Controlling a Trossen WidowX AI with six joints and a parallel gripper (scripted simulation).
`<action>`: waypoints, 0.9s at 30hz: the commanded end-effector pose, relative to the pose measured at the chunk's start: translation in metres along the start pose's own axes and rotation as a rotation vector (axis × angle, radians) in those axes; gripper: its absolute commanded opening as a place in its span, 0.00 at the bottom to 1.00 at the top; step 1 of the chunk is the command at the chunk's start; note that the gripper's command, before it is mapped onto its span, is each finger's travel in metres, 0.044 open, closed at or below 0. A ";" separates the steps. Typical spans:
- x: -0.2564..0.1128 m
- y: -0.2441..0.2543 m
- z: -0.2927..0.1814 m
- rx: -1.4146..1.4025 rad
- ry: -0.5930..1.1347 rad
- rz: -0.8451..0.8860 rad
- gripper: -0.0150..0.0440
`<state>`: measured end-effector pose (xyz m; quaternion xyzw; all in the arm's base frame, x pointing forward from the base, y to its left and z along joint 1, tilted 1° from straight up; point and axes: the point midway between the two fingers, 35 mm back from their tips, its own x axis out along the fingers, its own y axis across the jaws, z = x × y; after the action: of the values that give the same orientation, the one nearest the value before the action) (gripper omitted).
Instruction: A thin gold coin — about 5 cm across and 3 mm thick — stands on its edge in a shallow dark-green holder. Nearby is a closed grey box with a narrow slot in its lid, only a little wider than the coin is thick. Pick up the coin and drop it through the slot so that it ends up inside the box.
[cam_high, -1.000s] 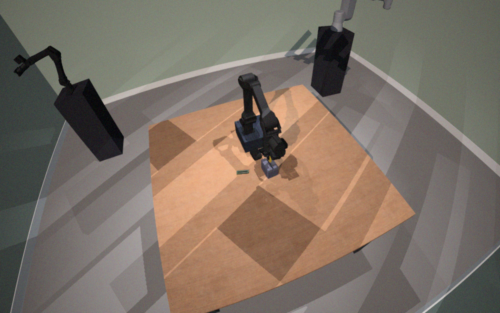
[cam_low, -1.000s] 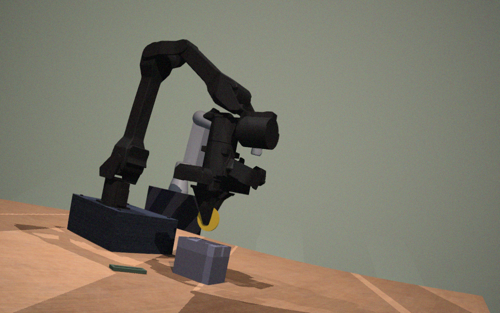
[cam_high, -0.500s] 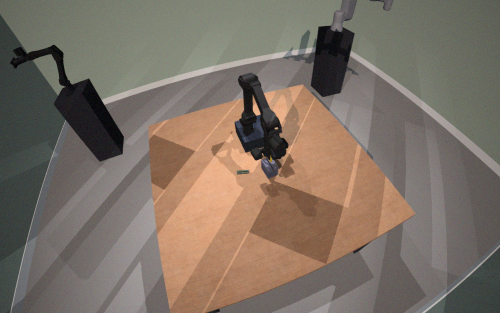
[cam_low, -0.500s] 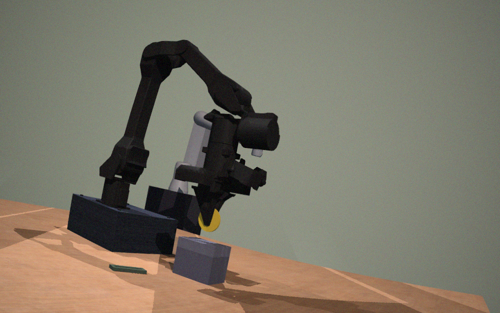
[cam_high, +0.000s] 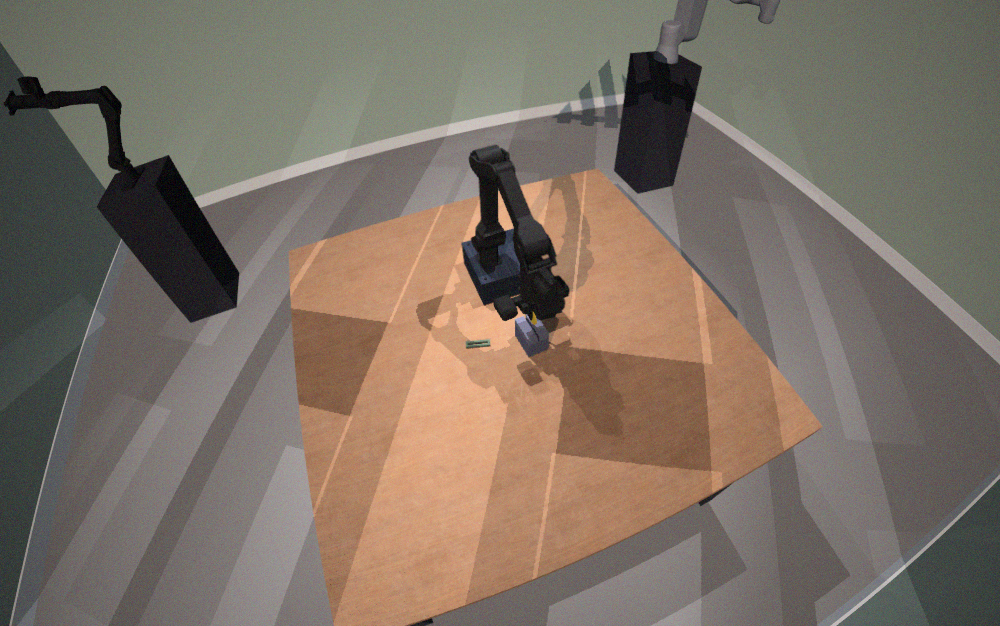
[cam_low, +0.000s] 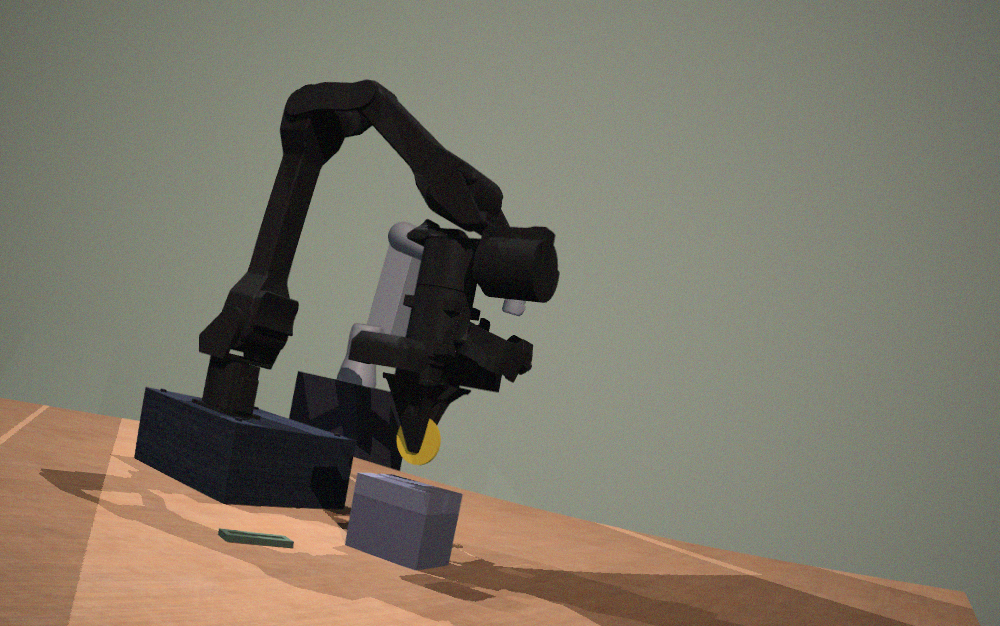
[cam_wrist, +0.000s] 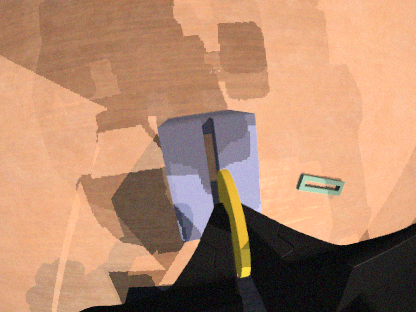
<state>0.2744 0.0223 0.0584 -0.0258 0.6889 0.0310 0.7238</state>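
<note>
The gold coin (cam_high: 533, 318) (cam_low: 433, 442) (cam_wrist: 241, 235) is upright between the fingers of my gripper (cam_low: 415, 448) (cam_wrist: 226, 209), which is shut on it. The closed grey box (cam_high: 531, 341) (cam_low: 394, 527) (cam_wrist: 182, 147) stands below, and the exterior view shows a gap between the coin and the lid. In the wrist view, the coin's tip overlaps the near part of the dark slot (cam_wrist: 210, 155) and runs roughly along it, a little to the right. The fingers hide the slot's near end. The green holder (cam_high: 467, 344) (cam_low: 254, 541) (cam_wrist: 302, 183) is empty.
The arm's dark blue base block (cam_high: 483, 284) (cam_low: 287, 472) stands behind the box on the wooden table (cam_high: 413, 501) (cam_low: 132, 583). Two other arms on dark pedestals (cam_high: 169, 243) (cam_high: 653, 136) stand beyond the table. Shadows cross the table and the box lid.
</note>
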 end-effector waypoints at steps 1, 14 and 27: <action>0.003 0.001 0.000 -0.002 0.002 0.000 0.25; 0.008 0.000 0.000 0.005 0.002 0.000 0.25; 0.012 0.001 0.000 -0.001 0.002 0.000 0.25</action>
<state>0.2744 0.0227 0.0489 -0.0254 0.6882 0.0306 0.7244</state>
